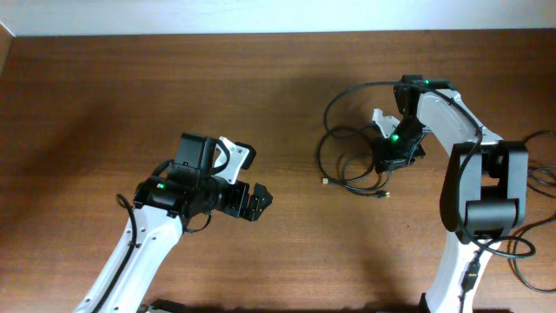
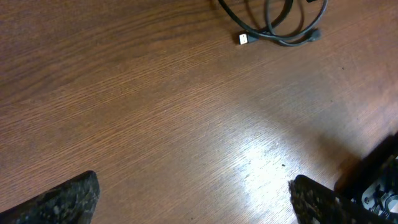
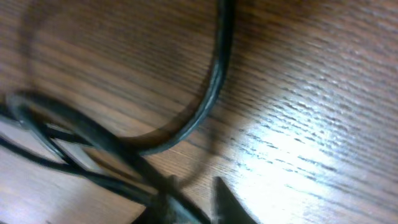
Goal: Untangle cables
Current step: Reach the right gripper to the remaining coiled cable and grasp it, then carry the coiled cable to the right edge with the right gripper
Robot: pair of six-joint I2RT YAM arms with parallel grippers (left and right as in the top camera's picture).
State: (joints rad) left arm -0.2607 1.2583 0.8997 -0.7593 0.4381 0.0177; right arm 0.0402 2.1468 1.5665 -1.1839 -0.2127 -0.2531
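Note:
The cables (image 1: 352, 187) lie as a bundle of thin black loops on the wooden table (image 1: 130, 104), right of centre, with a small silvery plug (image 1: 325, 181) at the bundle's left edge. My right gripper (image 1: 388, 155) is down on the right side of the bundle. In the right wrist view its fingertips (image 3: 233, 208) stand close together, and a strand of the cables (image 3: 214, 93) runs in between them; that view is blurred. My left gripper (image 1: 258, 202) hovers open to the left, well apart from the bundle. The left wrist view shows the cables (image 2: 280, 40) and the plug (image 2: 244, 38) far ahead of the left gripper (image 2: 193, 199).
More loose black cables lie on the table at the right edge by the right arm. A pale wall strip (image 1: 261, 13) borders the table's far edge. Bare wood lies between the two grippers.

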